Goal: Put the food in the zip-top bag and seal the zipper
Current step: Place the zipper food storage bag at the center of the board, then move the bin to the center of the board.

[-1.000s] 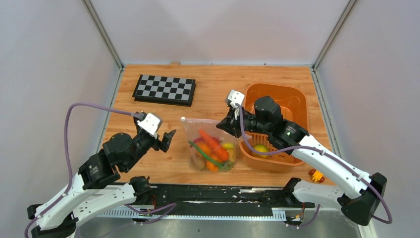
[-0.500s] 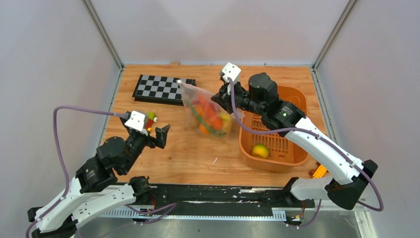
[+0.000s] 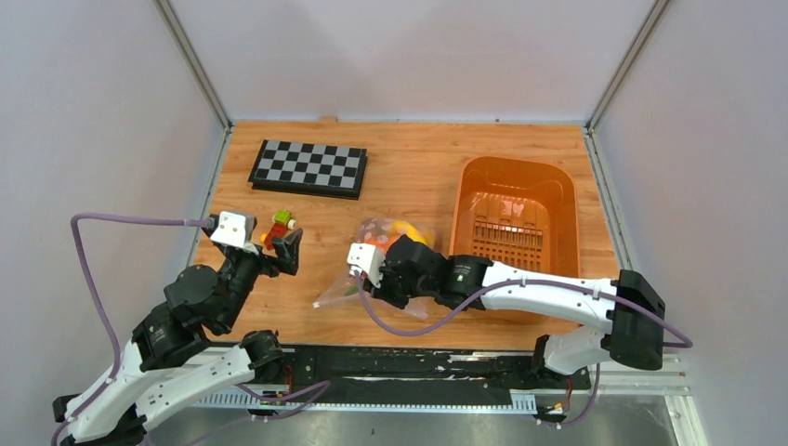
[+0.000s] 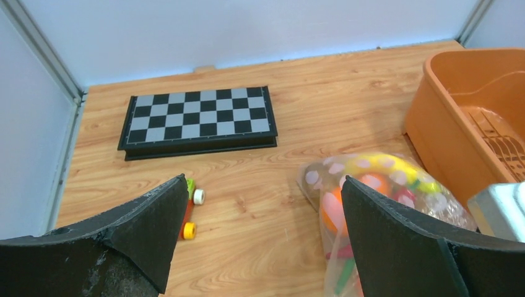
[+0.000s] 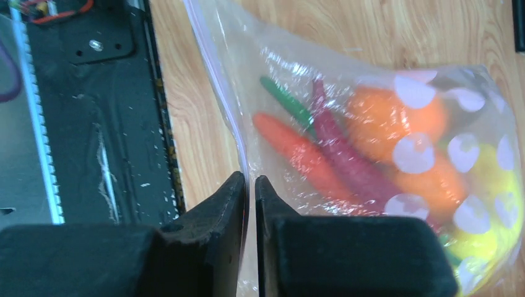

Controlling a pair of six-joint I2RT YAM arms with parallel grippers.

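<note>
The zip-top bag (image 3: pixel 395 237) lies on the table left of the basket, clear with pale dots. The food shows through it: an orange ball (image 5: pixel 396 117), a carrot (image 5: pixel 297 151), a red chilli (image 5: pixel 347 154), a green piece (image 5: pixel 288 102) and a yellow piece (image 5: pixel 489 179). The thin pink zipper (image 5: pixel 216 80) runs along the bag's near edge. My right gripper (image 5: pixel 249 179) stands over that edge, its jaws a sliver apart with the edge in the gap. My left gripper (image 4: pixel 263 185) is wide open and holds nothing, left of the bag (image 4: pixel 371 185).
An orange basket (image 3: pixel 558 186) stands at the right, close to the bag. A folded chessboard (image 3: pixel 308 167) lies at the back left. A small red-yellow-green block toy (image 4: pixel 189 213) sits by my left finger. The black rail (image 5: pixel 93 124) runs along the near table edge.
The right arm swung the bag up toward the back, then brought it down to the table's front, and its jaws have parted slightly. The left arm drew back leftward and opened fully.
</note>
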